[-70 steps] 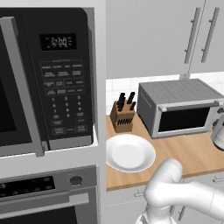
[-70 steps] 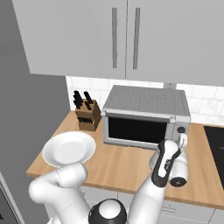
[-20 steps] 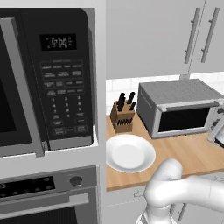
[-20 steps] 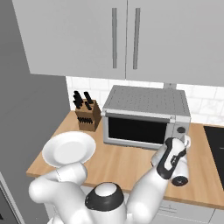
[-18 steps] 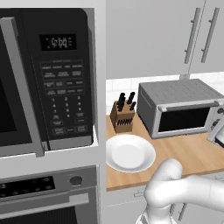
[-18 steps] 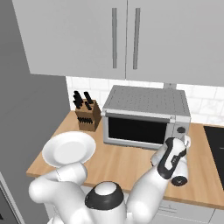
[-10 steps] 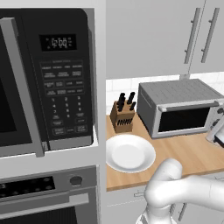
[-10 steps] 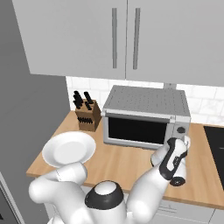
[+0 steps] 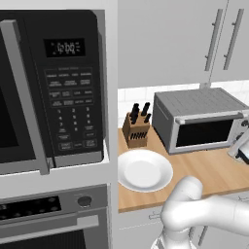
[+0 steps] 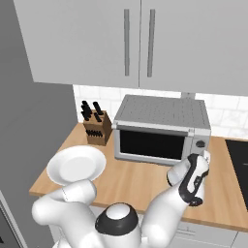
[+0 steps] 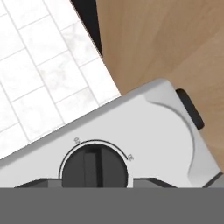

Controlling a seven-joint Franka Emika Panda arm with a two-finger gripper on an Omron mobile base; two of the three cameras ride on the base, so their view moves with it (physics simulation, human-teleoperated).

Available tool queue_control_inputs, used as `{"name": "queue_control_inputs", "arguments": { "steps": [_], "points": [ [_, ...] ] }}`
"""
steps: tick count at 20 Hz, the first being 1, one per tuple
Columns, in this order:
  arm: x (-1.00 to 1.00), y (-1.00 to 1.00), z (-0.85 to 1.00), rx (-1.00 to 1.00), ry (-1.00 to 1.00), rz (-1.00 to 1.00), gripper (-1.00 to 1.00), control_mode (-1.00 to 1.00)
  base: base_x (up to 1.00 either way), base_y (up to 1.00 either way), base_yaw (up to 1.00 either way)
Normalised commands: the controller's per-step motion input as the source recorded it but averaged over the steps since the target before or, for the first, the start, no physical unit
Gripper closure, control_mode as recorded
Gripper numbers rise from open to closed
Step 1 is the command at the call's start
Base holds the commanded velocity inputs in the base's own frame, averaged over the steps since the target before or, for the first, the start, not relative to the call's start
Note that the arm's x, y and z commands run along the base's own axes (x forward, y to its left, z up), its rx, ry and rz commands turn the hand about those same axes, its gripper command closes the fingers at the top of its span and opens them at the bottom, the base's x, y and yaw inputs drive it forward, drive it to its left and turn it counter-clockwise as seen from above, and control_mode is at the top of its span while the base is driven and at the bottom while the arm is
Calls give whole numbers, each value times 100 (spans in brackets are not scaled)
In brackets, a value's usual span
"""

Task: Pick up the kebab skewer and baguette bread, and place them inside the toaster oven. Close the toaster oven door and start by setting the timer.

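The toaster oven (image 9: 204, 104) (image 10: 162, 114) stands on the wooden counter, a grey box with a ribbed top. The toaster oven door (image 9: 206, 133) (image 10: 150, 144) is shut, its dark glass showing nothing inside. My gripper (image 10: 203, 156) (image 9: 240, 148) is up against the control panel at the oven's right end. In the hand view the gripper (image 11: 94, 181) has its two dark tips on either side of the round black timer knob (image 11: 94, 164), open around it. The kebab skewer and the baguette bread are hidden.
A bare white plate (image 9: 145, 170) (image 10: 76, 164) lies on the counter's left part, with a knife block (image 9: 136, 129) (image 10: 94, 126) behind it. A black microwave (image 9: 53, 87) and a wall oven (image 9: 48, 219) stand to the left. A dark cooktop (image 10: 240, 164) borders the counter's right.
The hand has stayed at the oven's right panel with only a slight shift. Nothing else has moved.
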Motion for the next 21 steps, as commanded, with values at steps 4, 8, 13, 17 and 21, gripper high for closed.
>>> {"name": "queue_control_inputs", "arguments": {
  "steps": [4,8,13,17,21],
  "points": [
    [26,-54,8,49,0,-16,100,-100,0,0,0],
    [39,-51,11,49,-2,-18,100,-100,0,0,0],
    [35,-16,3,45,-4,-25,100,-100,0,0,0],
    [15,6,0,38,-4,-34,100,-100,0,0,0],
    [26,34,0,28,-1,-38,100,-100,0,0,0]
  ]
}}
